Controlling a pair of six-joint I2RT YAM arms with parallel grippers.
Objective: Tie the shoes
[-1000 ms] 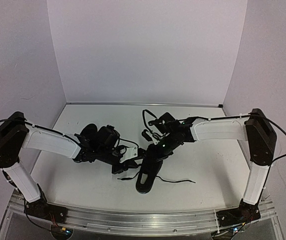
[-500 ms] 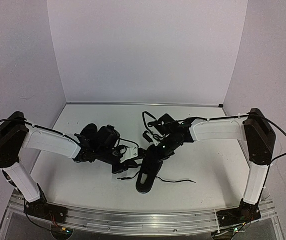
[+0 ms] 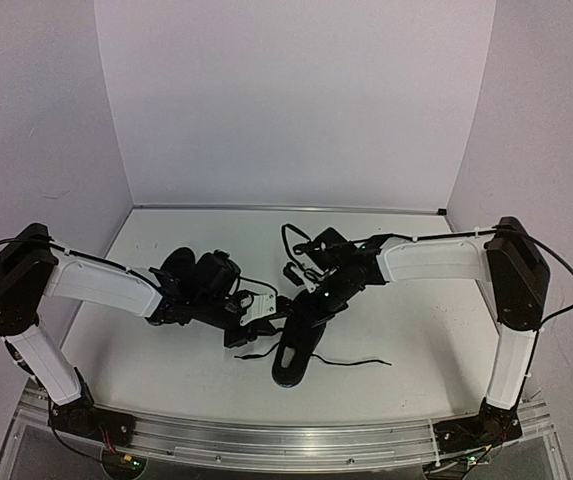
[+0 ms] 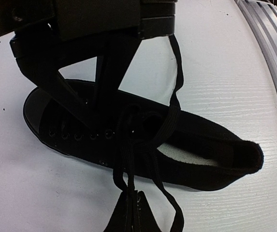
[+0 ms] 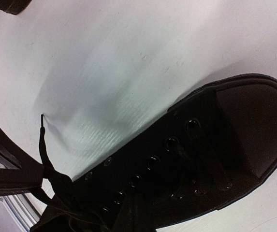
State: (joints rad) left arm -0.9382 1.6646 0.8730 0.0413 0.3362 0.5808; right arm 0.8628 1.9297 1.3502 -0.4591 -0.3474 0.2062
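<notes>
The left tool (image 4: 131,212) is pinched shut on the laces (image 4: 128,169), which run to it sideways from the shoe (image 4: 201,145). The right tool (image 4: 101,116), tips together, bears on the lacing; whether it grips a lace cannot be told. The shoe lies on the surface (image 4: 225,63) between both arms, its long axis crosswise to the left tool, heel toward the near edge.

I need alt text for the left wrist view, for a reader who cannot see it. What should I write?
A small black low-top lace-up shoe lies on a white table, toe to the left, pale insole showing. Its thin black laces run down to the left gripper's closed black fingers, at the frame's bottom; the right gripper is at the top.
</notes>
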